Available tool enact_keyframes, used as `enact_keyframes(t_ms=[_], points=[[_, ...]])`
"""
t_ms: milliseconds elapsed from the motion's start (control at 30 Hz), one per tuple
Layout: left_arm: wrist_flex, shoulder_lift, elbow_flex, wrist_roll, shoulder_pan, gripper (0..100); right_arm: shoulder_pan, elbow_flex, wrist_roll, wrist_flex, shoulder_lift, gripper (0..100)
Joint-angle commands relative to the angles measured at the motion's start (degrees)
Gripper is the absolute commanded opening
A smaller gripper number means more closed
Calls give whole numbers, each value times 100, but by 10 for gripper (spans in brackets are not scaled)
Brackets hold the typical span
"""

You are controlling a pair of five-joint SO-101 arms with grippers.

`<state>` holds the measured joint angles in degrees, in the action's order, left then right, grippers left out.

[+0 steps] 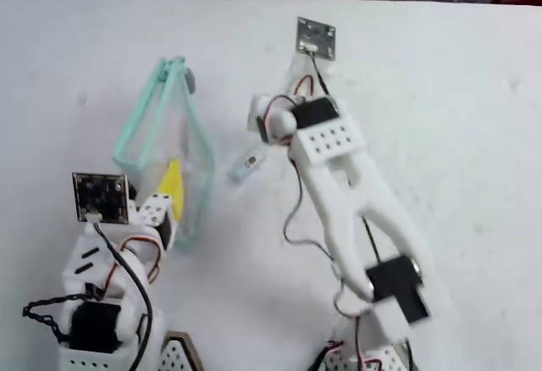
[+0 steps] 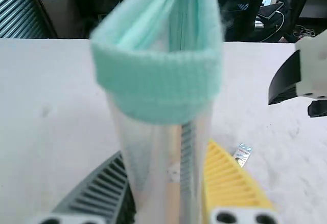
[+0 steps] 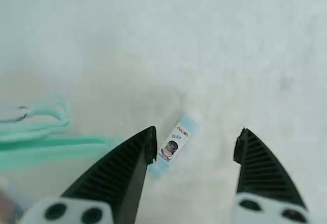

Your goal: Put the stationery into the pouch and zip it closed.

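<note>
A clear pouch point(image 1: 161, 134) with a mint green zip edge lies on the white table, its mouth gaping. My left gripper point(image 1: 174, 206) is shut on the pouch's near end; in the left wrist view the pouch point(image 2: 158, 81) stands between the grey and yellow fingers point(image 2: 230, 180). A small light blue stationery piece point(image 1: 248, 164) lies on the table just right of the pouch. My right gripper point(image 3: 196, 134) hovers over it, open, and the piece point(image 3: 172, 144) lies inside the gap, close to one black finger point(image 3: 127, 168). The same piece point(image 2: 242, 154) shows beside the yellow finger.
The right arm point(image 1: 356, 193) stretches from the near edge toward the table's middle, with loose cables beside it. Its gripper point(image 2: 301, 78) shows off to one side in the left wrist view. Bare white table point(image 1: 457, 91) lies far right and far left.
</note>
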<state>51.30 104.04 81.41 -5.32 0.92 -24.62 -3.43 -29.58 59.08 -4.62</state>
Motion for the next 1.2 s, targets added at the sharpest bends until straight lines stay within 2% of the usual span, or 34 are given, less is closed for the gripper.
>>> enact_keyframes(t_ms=[0,133,333,633,700,767,800,867,967,1033,1167], points=[[-176,40,-158,-70,48,166,-145,809,-554,233,-646,237],[-176,40,-158,-70,48,166,-207,1442,-835,391,-1525,237],[-176,40,-158,-70,48,166,-312,2215,-835,426,-2554,234],[-176,40,-158,-70,22,166,-312,2532,-1196,426,-3292,226],[-176,40,-158,-70,13,166,-295,2532,-1187,426,-3363,163],[-176,40,-149,-62,-4,166,-268,2532,-1152,426,-3415,28],[-176,40,-149,-53,-57,166,-259,2532,-1152,418,-3459,2],[-176,40,-149,-35,-233,165,-259,2532,-1152,435,-3495,51],[-176,40,-141,-35,-444,164,-145,2532,-1143,611,-3486,12],[-176,40,-141,-35,-479,144,13,2593,-1134,822,-3415,21],[-185,40,-149,-26,-479,103,286,2760,-721,1323,-3134,17]])
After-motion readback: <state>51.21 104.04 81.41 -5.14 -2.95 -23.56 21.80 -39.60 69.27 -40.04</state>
